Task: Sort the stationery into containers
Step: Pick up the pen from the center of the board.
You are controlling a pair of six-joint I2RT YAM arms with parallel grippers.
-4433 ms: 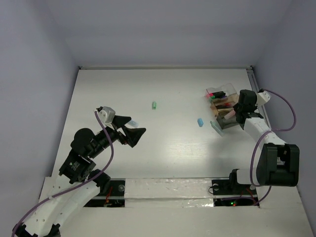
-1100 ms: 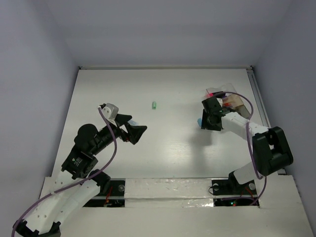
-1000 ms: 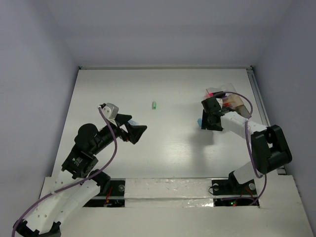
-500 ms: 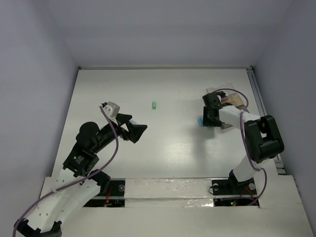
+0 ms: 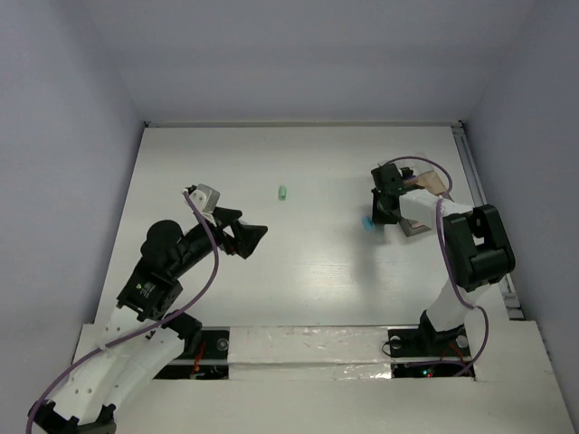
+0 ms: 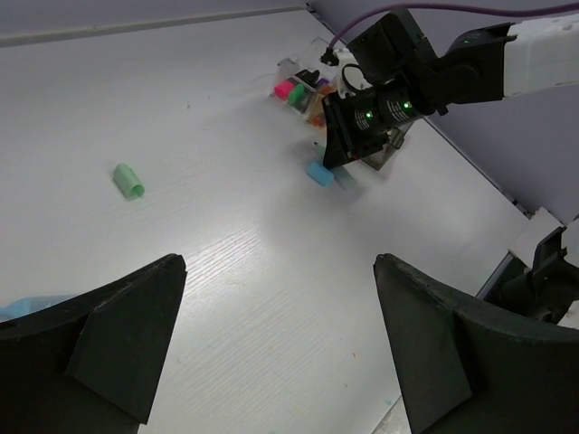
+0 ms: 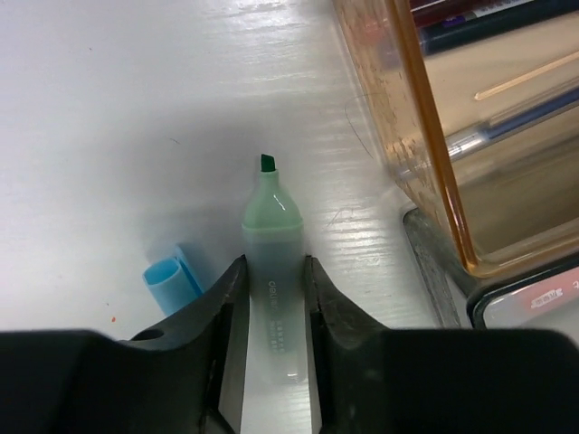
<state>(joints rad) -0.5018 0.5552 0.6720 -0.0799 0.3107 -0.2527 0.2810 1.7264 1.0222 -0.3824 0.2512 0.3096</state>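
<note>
**Right claw** (image 7: 271,267): closed on a pale green highlighter (image 7: 271,226), one finger pressed to each side of the barrel. The chisel tip points to the top of the wrist view. In the overhead view the claw sits right of centre, just left of the container. 4.4 s ago it stood over the container near the right edge. Since half a second ago it has barely shifted.

**Left claw** (image 6: 279,267): fingers wide apart, nothing between them. It hangs over the worktop (image 5: 226,163) left of centre in the overhead view, about where it was in every earlier frame.

**Container** (image 7: 407,136): clear box with a tan tint, at the upper right of the right wrist view, just beside the highlighter but apart from it. A blue pen (image 7: 516,113) lies inside. In the left wrist view, pink and green highlighter ends (image 6: 291,89) show at its far end. Its position is unchanged.

**Blue pen cap** (image 7: 170,277): loose on the worktop at the lower left of the right wrist view, just beside the claw's left-hand finger. It has not moved.

**Green highlighter cap** (image 5: 282,192): alone on the worktop above centre in the overhead view, well apart from both claws, in the same spot as before.
</note>
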